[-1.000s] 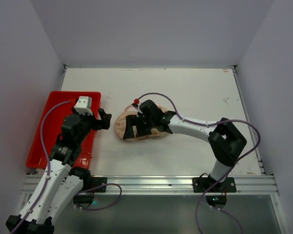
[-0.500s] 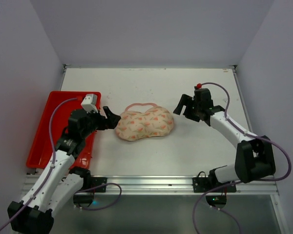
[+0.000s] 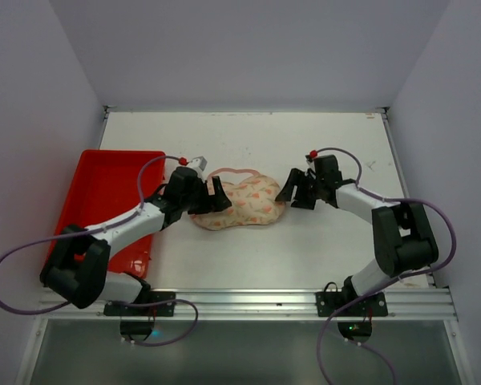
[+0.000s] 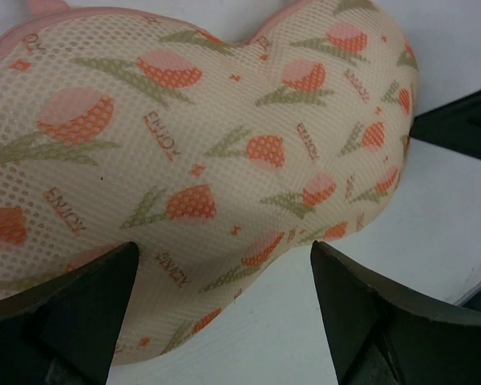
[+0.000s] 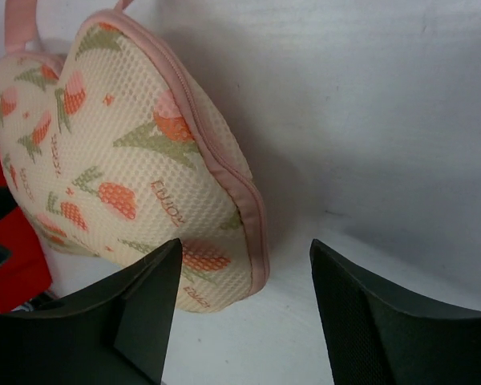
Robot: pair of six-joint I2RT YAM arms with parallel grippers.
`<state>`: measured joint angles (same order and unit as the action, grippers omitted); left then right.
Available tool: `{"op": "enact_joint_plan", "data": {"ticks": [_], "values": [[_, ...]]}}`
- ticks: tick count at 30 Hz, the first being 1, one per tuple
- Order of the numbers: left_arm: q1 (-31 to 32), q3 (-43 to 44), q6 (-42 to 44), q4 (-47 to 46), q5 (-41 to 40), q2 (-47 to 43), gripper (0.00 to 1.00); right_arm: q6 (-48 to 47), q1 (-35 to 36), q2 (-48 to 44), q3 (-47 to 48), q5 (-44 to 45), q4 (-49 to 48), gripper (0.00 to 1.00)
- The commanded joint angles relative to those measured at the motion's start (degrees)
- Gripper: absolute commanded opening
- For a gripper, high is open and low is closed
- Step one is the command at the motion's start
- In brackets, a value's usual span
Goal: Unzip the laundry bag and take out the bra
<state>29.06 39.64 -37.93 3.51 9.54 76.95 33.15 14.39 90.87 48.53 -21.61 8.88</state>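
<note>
The laundry bag (image 3: 242, 203) is a peanut-shaped pale pink pouch with orange and green tulip print, lying at the table's middle, its pink loop (image 3: 231, 172) at the far side. It fills the left wrist view (image 4: 192, 160) and shows in the right wrist view (image 5: 120, 160) with its pink zipper edge (image 5: 224, 160) closed. My left gripper (image 3: 212, 198) is open at the bag's left end, its fingers (image 4: 72, 313) over the near edge. My right gripper (image 3: 293, 192) is open at the bag's right end, one finger over its edge. The bra is hidden.
A red tray (image 3: 96, 200) lies at the left of the table; my left arm reaches across its right side. White walls close the table at the back and both sides. A metal rail runs along the near edge.
My left gripper has moved right onto the bag's left end. My right gripper left the bag, swung far right, then came back to the bag's right end.
</note>
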Motion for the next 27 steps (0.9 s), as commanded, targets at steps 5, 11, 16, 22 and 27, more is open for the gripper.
{"op": "enact_joint_plan", "data": {"ticks": [5,11,16,22,27], "values": [[0.21,10.70,3.73,-7.72,-6.02,10.05,0.92,2.27,3.17,-2.27,-8.36,-7.66,-9.32,0.51],[0.12,18.89,4.54,-5.71,-6.55,18.59,0.93,4.38,9.60,-4.38,-11.35,-5.03,-10.99,0.47],[0.21,13.90,0.50,-6.76,-6.11,12.28,0.96,4.38,9.60,-8.59,-12.50,-2.13,-10.29,0.47],[2.22,-2.35,-10.73,-10.87,-8.13,-3.63,0.96,5.52,9.69,-15.71,-15.22,1.11,-9.68,0.57],[6.97,-15.80,-19.71,-20.54,-7.25,-10.94,0.96,5.35,9.78,-19.15,-16.80,3.85,-9.06,0.76]]}}
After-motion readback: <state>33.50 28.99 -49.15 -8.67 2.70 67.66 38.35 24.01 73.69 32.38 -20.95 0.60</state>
